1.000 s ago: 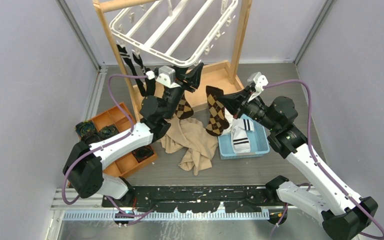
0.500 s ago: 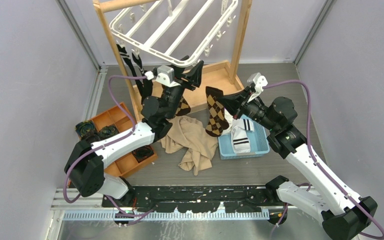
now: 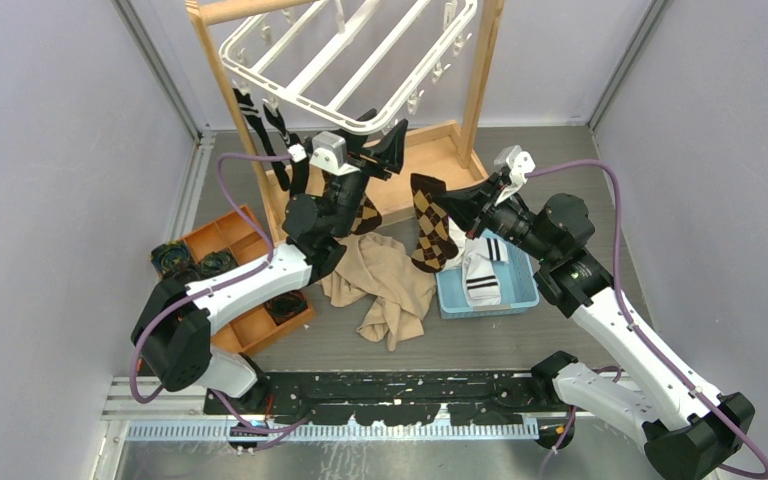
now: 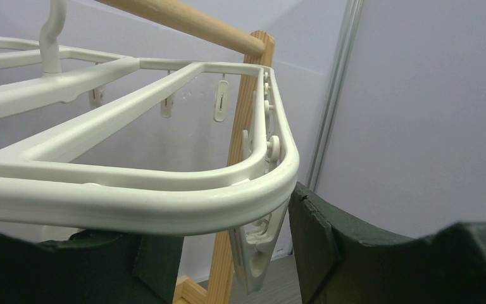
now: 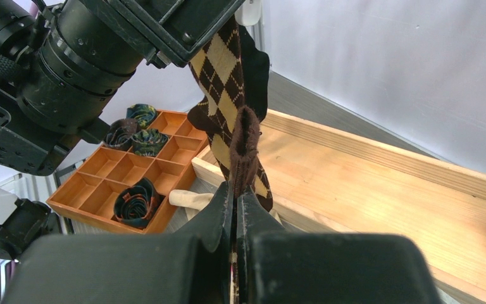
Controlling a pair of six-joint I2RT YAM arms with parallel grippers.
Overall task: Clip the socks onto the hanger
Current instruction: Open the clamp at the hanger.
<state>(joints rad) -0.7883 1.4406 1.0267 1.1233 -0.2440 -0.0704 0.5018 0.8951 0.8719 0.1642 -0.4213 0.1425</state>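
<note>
My left claw (image 4: 234, 253) stands released, its jaws apart on either side of a clip (image 4: 256, 256) that hangs under the near corner of the hanger (image 4: 164, 206). It holds nothing. My right claw (image 5: 235, 190) is clenched on a brown argyle sock (image 3: 430, 225), which hangs below the hanger and off to the right of that corner, well short of the clip. Hazard one: the hanger appears to hang free from the wooden stand (image 3: 480, 90), so a squeeze that lands off-centre may push the frame aside or catch the rim instead of the clip. Hazard two: only a short cuff end shows past my right fingertips, so the clip may close on too little cloth and drop it. Hazard three: a second argyle sock (image 3: 365, 215) hangs just below my left wrist, where the raised sock could snag.
</note>
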